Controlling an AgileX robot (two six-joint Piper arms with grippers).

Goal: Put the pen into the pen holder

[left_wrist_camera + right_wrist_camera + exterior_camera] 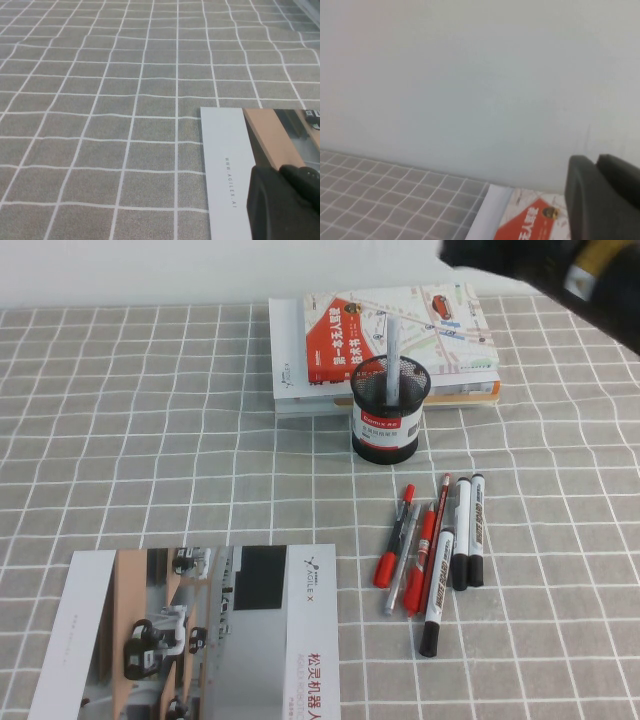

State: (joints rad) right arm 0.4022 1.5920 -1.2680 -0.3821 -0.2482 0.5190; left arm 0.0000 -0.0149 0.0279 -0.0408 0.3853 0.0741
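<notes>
With the slim white pen [392,358] standing tilted in the round black wire-mesh pen holder [388,410], my right hand [605,200] empty and closed far right, left hand [285,205] near-left, state untellable, I feared my arm could tip the cup.

A grey cloth with a white grid [150,430] was seen over the tabletop. The pen [392,355] was plain white; the pen holder [389,410] was black mesh with a white and red label band. Red pens [393,537] and black-capped white markers [468,531] were noted. A red and white book cover [345,335] was visible.
</notes>
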